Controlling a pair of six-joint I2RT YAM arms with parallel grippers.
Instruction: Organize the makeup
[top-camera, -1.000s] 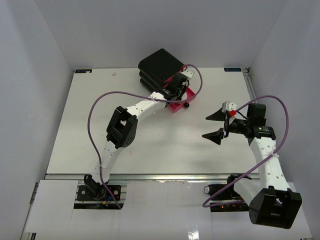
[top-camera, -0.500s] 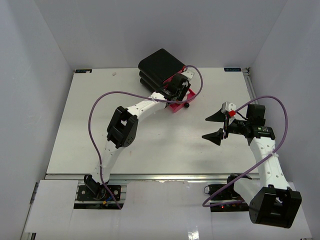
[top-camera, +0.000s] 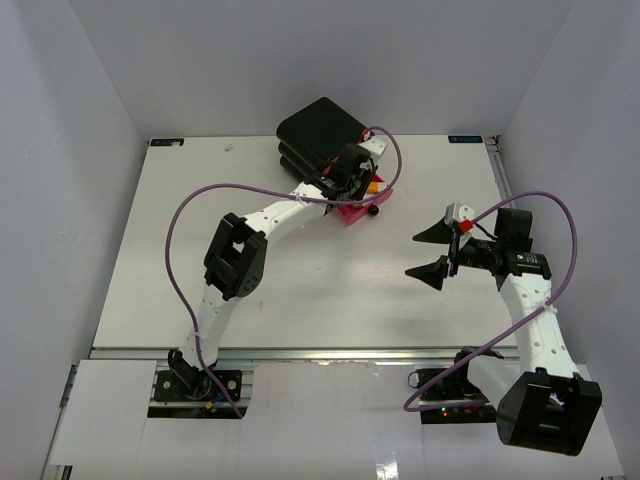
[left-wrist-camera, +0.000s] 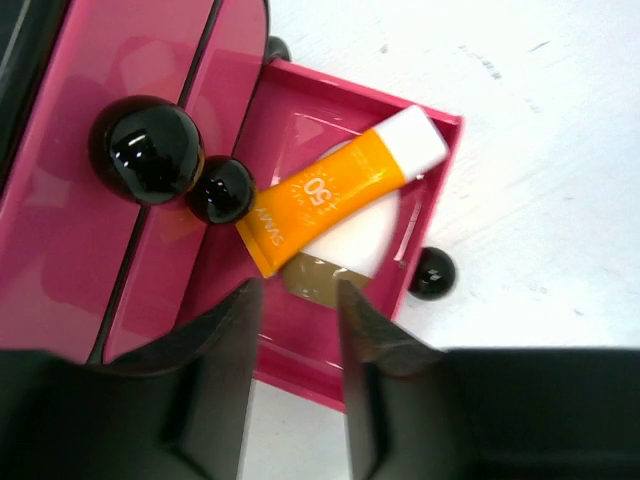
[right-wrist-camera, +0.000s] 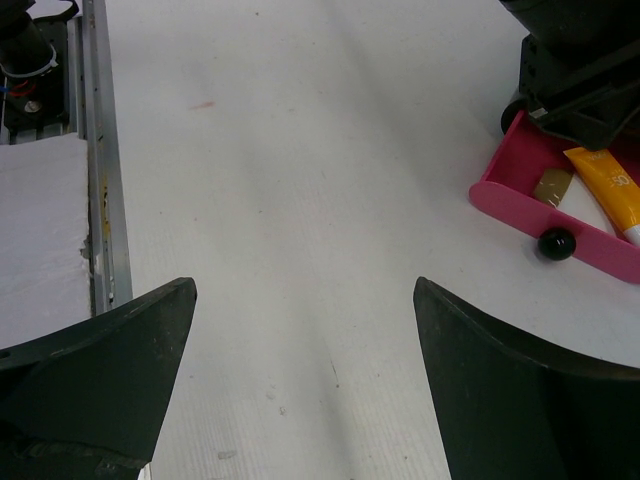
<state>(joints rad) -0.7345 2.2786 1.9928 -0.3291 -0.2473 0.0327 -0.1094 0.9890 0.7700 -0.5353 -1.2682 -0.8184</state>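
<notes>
An orange tube with a white cap (left-wrist-camera: 335, 190) lies in the open pink drawer (left-wrist-camera: 300, 360) on top of a white-and-brown egg-shaped piece (left-wrist-camera: 350, 240). My left gripper (left-wrist-camera: 298, 290) is open and empty, its tips just above the drawer's near wall. In the top view it (top-camera: 350, 178) hovers over the drawer (top-camera: 352, 213), and a bit of the orange tube (top-camera: 372, 186) shows. My right gripper (top-camera: 432, 252) is wide open and empty over bare table (right-wrist-camera: 305, 300), well right of the drawer (right-wrist-camera: 520, 200). The tube (right-wrist-camera: 612, 195) and egg piece (right-wrist-camera: 553, 185) show there. The lipsticks and the tan bottle are hidden.
The black three-drawer box (top-camera: 318, 130) stands at the back centre, its upper two pink fronts shut, with black knobs (left-wrist-camera: 145, 150). The open drawer's knob (right-wrist-camera: 556, 243) sticks out towards the right arm. A metal rail (top-camera: 330, 352) runs along the table's near edge.
My left arm has shifted slightly to the left, lifting off the drawer so the orange tube now shows in the top view. The right arm has barely moved.
</notes>
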